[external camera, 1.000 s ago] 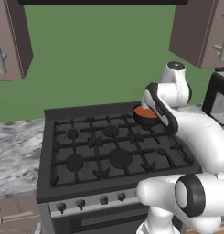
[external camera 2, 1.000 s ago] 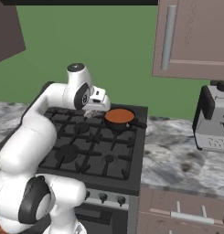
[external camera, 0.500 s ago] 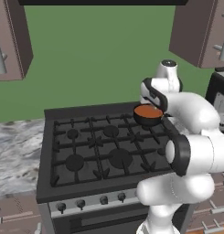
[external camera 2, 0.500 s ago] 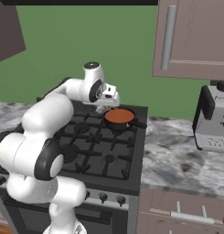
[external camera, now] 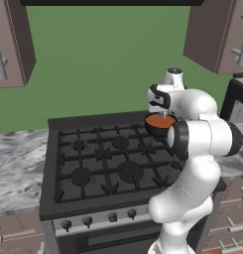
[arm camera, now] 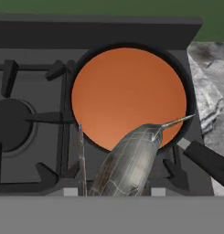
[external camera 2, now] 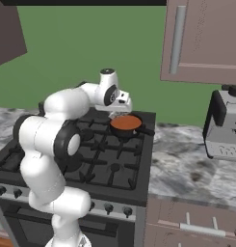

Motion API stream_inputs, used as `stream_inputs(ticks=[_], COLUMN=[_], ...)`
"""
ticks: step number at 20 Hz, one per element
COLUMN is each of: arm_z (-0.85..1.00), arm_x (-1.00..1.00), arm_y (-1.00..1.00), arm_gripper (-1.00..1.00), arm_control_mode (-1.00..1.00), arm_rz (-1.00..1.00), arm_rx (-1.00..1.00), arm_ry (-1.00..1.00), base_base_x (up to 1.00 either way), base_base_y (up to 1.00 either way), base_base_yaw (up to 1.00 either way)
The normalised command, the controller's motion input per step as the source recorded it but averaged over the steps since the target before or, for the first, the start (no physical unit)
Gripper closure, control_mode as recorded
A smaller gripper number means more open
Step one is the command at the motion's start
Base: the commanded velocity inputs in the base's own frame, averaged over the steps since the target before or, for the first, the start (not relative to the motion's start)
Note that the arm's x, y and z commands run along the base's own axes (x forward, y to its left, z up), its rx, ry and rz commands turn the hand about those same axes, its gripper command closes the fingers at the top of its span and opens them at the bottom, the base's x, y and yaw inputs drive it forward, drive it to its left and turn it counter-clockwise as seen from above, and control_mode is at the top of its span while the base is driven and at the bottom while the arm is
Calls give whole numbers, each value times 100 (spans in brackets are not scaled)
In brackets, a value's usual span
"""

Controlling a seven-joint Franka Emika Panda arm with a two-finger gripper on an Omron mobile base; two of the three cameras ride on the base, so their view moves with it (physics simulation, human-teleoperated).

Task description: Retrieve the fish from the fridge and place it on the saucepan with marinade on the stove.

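Gripper (arm camera: 114,194) clenched on fish (arm camera: 129,165) held just above near rim of pan (arm camera: 128,98) on stove (external camera: 100,163); probably light, stiff, slick-skinned, so best kept pinched across thick mid-body, not thin tail.

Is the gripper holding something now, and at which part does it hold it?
Yes, the fish. The hold is at its lower end, but the exact place of the hold is hidden; its pointed end reaches over the saucepan.
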Motion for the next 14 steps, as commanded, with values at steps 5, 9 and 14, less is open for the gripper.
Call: stream_inputs(ticks=[5, 9, 14], arm_z=[-29, -24, -38], arm_x=[47, 46, 38], arm_y=[-12, -18, -20], arm_gripper=[100, 100, 100], arm_control_mode=[-100, -100, -100], arm_rz=[0, 0, 0], arm_rx=[0, 0, 1], arm_ry=[0, 3, 8], base_base_x=[0, 0, 0], base_base_y=[0, 0, 0], base_base_yaw=[0, 0, 0])
